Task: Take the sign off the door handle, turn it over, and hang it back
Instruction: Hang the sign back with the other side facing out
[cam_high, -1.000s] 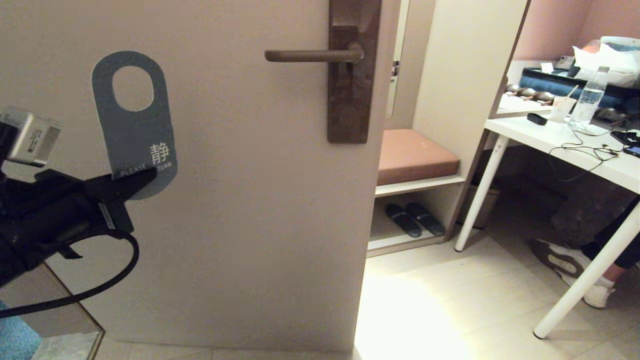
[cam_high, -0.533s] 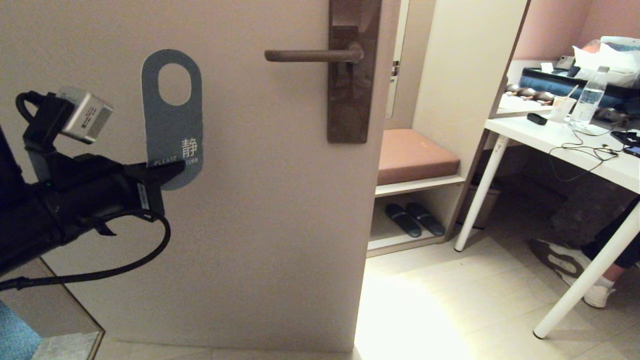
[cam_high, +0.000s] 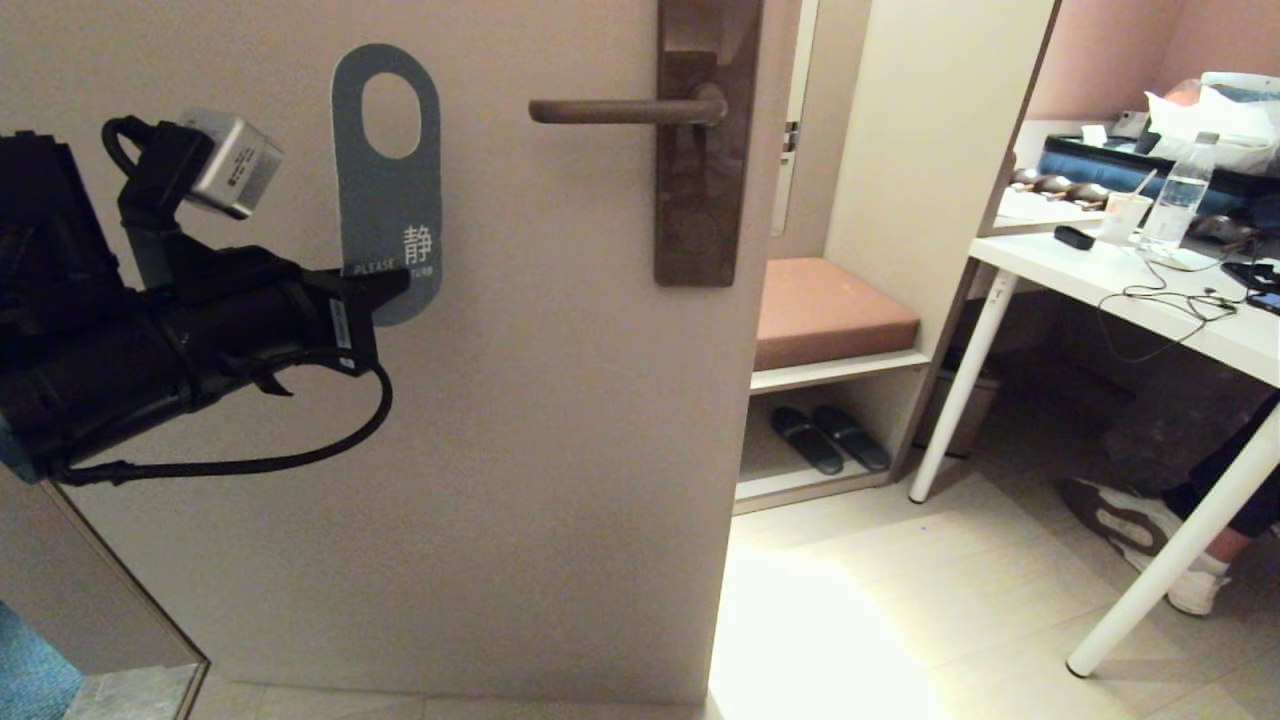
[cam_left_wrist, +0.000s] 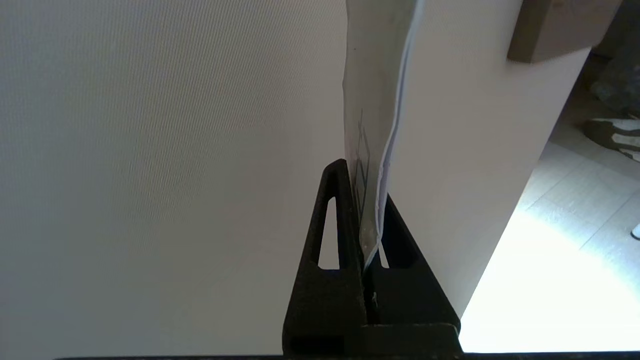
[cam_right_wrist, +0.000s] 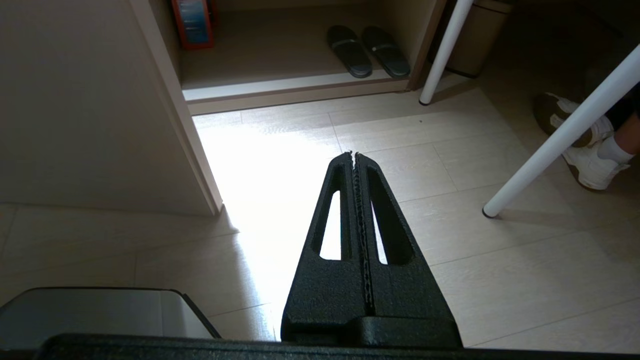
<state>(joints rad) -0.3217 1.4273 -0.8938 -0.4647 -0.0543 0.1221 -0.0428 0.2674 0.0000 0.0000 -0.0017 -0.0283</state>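
The left hand (cam_high: 392, 283) pinches the bottom edge of the blue rounded card sign (cam_high: 388, 180), long axis upright, its oval hole level with the dark brown lever door handle (cam_high: 620, 110) to its right.

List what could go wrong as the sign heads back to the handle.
1. The left claw pinches only the bottom edge of the sign, so the card may flex or slip.
2. The sign's hole sits level with the door handle; its free tip could hit the card, not thread it.
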